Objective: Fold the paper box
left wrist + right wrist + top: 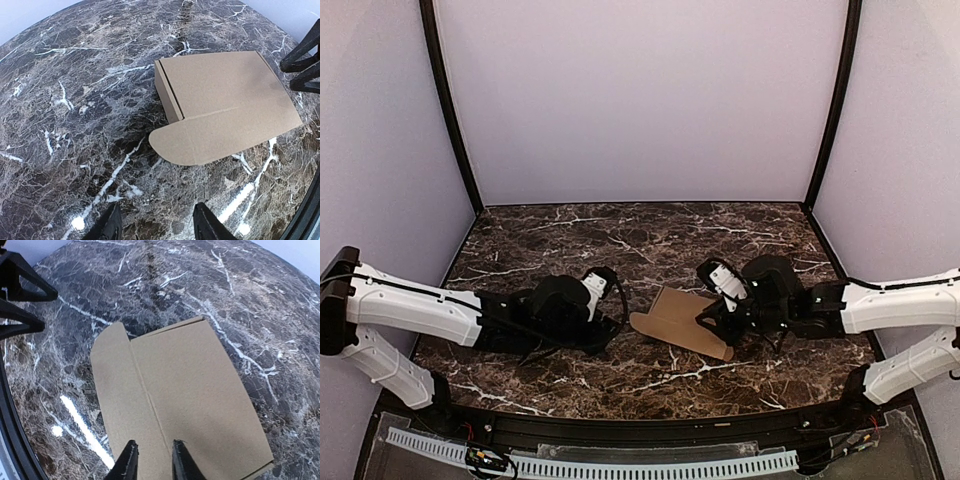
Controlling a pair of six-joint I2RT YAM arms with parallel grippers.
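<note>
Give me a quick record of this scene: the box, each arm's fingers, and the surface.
surface: dark marbled table
paper box: tan, lying low between the arms, one rounded flap spread flat
left fingers: apart, short of the box, holding nothing
right fingers: slightly apart, over the box's panel

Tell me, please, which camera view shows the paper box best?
The left wrist view: the paper box lies whole and close, showing top panel, side wall and rounded flap. The right wrist view hides its near edge behind the right gripper; the top view shows it small, partly behind that gripper.
</note>
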